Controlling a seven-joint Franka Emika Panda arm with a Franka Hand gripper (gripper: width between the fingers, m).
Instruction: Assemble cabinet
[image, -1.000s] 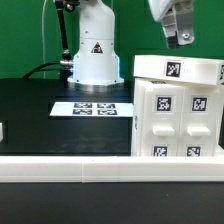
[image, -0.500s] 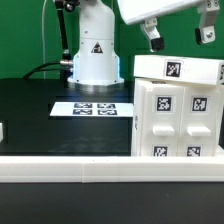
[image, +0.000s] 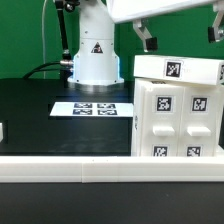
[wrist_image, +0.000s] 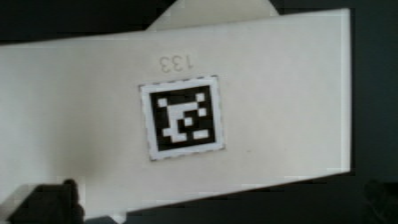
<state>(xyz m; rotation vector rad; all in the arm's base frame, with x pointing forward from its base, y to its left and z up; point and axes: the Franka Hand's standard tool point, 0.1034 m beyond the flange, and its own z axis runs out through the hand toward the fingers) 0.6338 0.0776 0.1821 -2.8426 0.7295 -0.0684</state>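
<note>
We see the black table (image: 40, 110) carrying the cabinet (image: 177, 110), which stands at the exterior view's right just beside the marker board (image: 92, 108), its tagged panels facing the camera and its top panel filling the wrist view (wrist_image: 196, 95). Behind the marker board sits the robot base (image: 93, 55). Above the cabinet hangs the gripper (image: 180, 38), fingers (image: 147, 37) spread apart and holding nothing.
</note>
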